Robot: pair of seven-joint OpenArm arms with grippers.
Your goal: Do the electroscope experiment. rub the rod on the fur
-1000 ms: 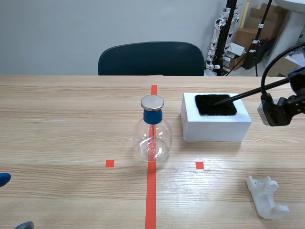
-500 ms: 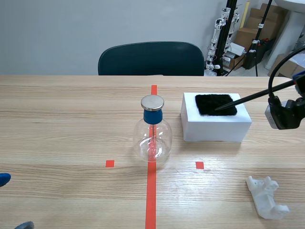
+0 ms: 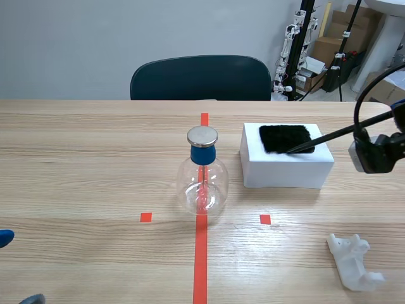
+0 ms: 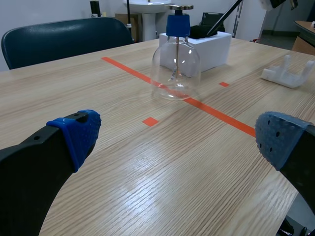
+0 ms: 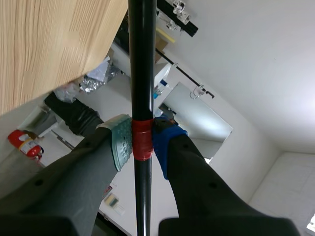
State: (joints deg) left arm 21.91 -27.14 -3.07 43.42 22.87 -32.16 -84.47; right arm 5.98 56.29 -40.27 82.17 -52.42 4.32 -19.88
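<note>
A thin black rod slants down from the right arm to the black fur patch, its tip resting near the fur's near right edge. The fur lies on top of a white box. My right gripper is shut on the rod at a red tape band, held at the table's right edge. The electroscope, a clear flask with a blue neck and metal cap, stands on the red line. My left gripper is open low over the near left table; the flask stands ahead of it.
A white plastic stand lies at the near right. A dark chair is behind the table. Boxes and equipment stand at the back right.
The rod's tip has slid across the fur from its upper middle toward its near right edge. The right arm drew to the right, then held about there. The left arm stayed still.
</note>
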